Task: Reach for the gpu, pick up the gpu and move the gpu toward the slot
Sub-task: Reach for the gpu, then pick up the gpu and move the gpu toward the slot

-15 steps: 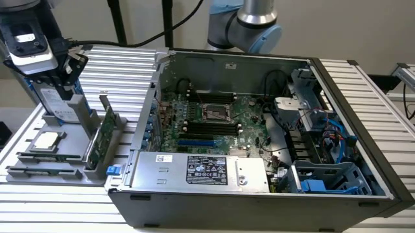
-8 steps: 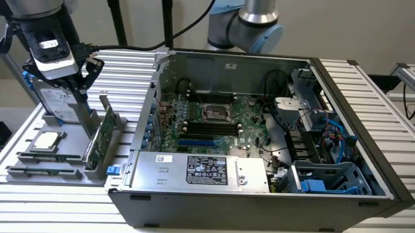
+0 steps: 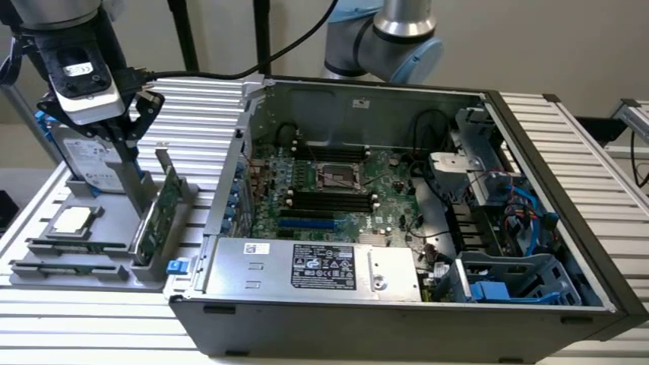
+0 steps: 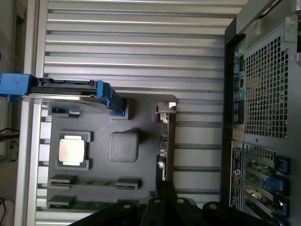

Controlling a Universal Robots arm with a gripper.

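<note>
The gpu (image 3: 163, 207) is a thin green card standing on edge in the right side of a grey parts holder (image 3: 102, 274), left of the computer case. From the wrist view I see it edge-on (image 4: 164, 146), with its silver bracket (image 4: 166, 107) at one end. My gripper (image 3: 117, 141) hangs above the holder's back, over the grey post and a little to the left of the card. It is closed and holds nothing. Its dark fingers (image 4: 157, 207) show at the frame edge near the card. Blue slots (image 3: 304, 224) lie on the motherboard inside the case.
A silver hard drive with blue rails (image 3: 87, 163) stands at the holder's back, close to my gripper. A processor chip (image 3: 73, 220) and narrow memory sticks (image 3: 61, 247) lie in the holder. The open computer case (image 3: 527, 251) fills the exterior view's right, its wall (image 3: 243, 152) beside the card.
</note>
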